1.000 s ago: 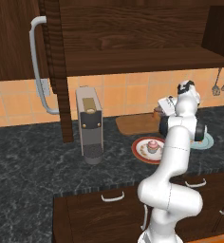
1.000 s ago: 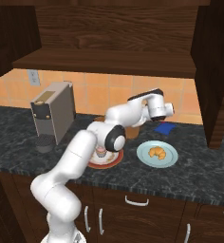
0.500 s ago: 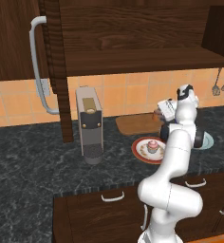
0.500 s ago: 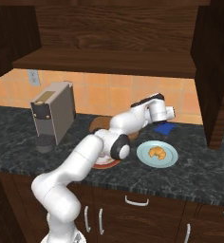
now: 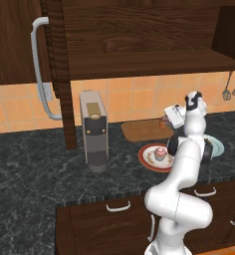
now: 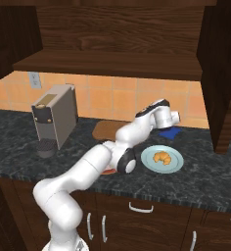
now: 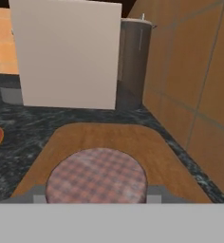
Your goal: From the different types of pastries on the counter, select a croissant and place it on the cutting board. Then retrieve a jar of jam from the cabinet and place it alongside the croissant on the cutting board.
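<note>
**Jam jar over the board, croissant not yet moved**

The pincer (image 7: 96, 193) is clamped on a small jar with a red-and-white checked lid (image 7: 96, 174). Its two fingertips (image 7: 35, 193) show on either side of the lid. The jar hangs low over the flat brown wooden cutting board (image 7: 109, 135). I cannot tell whether its base already touches the wood.

The board lies at the rear edge of the dark marbled stone surface (image 5: 35, 164), against the orange tiled wall. No pastry is visible on it.

Just in front of the board, nearer the front edge, is the round red-rimmed plate (image 5: 145, 158) carrying the pink-frosted cupcake (image 5: 160, 152). Beside that, toward the right end of the surface, the golden crescent croissant (image 6: 161, 157) lies on the pale blue round plate (image 6: 148, 162). A grey box-shaped coffee machine (image 5: 93, 129) stands left of the board. Beyond it is the dark brown wooden cabinet with the long curved grey handle (image 5: 40, 64).

By my reading, the jam is fetched and nearly delivered, so lowering and releasing it remain. The croissant step looks undone, since it still has to go from the blue plate onto the board beside the jar.
</note>
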Controlling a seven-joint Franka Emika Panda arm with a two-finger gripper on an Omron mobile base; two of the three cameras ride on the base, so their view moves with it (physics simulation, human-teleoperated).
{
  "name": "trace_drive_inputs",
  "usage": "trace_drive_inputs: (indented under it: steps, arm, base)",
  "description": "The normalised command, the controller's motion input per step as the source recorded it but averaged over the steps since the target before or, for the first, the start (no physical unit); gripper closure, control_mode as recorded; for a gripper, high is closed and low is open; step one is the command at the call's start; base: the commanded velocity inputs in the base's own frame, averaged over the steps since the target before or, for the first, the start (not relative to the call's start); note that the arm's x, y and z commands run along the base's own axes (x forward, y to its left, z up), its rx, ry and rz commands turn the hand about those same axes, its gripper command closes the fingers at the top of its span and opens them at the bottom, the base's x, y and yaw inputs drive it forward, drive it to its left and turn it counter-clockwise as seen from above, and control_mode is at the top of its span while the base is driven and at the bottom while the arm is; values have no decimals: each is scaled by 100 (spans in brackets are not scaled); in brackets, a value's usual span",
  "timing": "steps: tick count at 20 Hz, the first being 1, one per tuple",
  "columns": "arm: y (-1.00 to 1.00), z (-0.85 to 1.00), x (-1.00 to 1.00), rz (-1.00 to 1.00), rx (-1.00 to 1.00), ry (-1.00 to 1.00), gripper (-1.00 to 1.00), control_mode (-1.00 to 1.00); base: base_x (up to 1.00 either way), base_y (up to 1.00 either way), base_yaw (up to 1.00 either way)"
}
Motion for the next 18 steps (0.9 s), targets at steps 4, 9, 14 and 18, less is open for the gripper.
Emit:
trace_drive_inputs:
  steps: [4, 9, 14, 18]
  arm:
    - [0, -10, 12, 7, 0, -1, 100, -100]
    - [0, -18, 24, 5, 0, 0, 100, -100]
    - [-3, -21, 18, 5, 0, 0, 100, -100]
    - [-5, -27, 1, 7, 0, 0, -100, -100]
  base:
    - [0, 0, 0]
    - [0, 0, 0]
    - [0, 0, 0]
    - [0, 0, 0]
